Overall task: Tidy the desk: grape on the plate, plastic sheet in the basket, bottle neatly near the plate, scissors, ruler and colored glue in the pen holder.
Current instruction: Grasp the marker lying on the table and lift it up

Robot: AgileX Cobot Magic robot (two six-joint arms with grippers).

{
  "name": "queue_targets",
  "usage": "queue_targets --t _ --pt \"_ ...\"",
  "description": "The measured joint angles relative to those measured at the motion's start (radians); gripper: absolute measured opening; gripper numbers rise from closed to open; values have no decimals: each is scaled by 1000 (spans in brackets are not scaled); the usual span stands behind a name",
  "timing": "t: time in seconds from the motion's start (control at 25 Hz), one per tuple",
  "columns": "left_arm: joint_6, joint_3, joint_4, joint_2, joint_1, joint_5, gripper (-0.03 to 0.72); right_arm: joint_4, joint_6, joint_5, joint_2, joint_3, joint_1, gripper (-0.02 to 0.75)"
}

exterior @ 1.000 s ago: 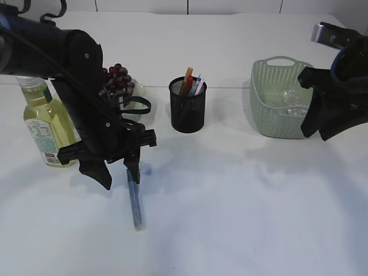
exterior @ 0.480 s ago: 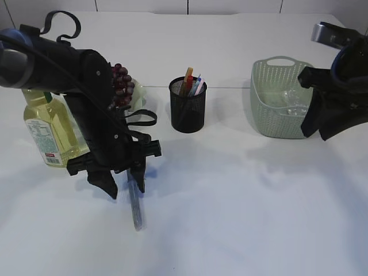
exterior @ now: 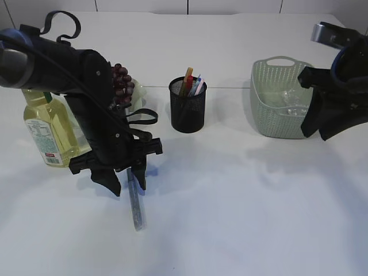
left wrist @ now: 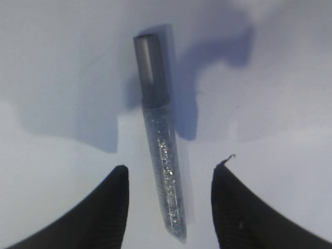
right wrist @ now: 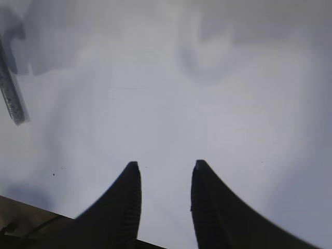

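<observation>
The colored glue (exterior: 136,206), a grey glitter tube (left wrist: 160,155), lies flat on the white desk. My left gripper (exterior: 127,187) is open, low over the tube's near end, one finger on each side and neither touching it (left wrist: 172,168). The grape (exterior: 120,85) lies on the plate (exterior: 140,92), mostly hidden behind my left arm. The bottle (exterior: 48,129) of yellow liquid stands upright to their left. The black mesh pen holder (exterior: 188,107) holds several coloured items; I cannot pick out scissors or ruler. The clear plastic sheet (exterior: 291,103) lies in the green basket (exterior: 270,115). My right gripper (right wrist: 166,165) is open and empty beside the basket (exterior: 317,132).
The glue tube also shows at the left edge of the right wrist view (right wrist: 10,96). The desk's front edge runs along the bottom of that view (right wrist: 31,212).
My left arm has come down and shifted slightly right over the glue tube, its jaws a little narrower. The right arm has not moved.
</observation>
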Motion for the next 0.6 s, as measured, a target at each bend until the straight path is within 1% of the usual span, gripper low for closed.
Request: queue_targets --t 0.6 --pt "-3 0 -19 45 0 -17 372 10 -2 -1 0 0 0 276"
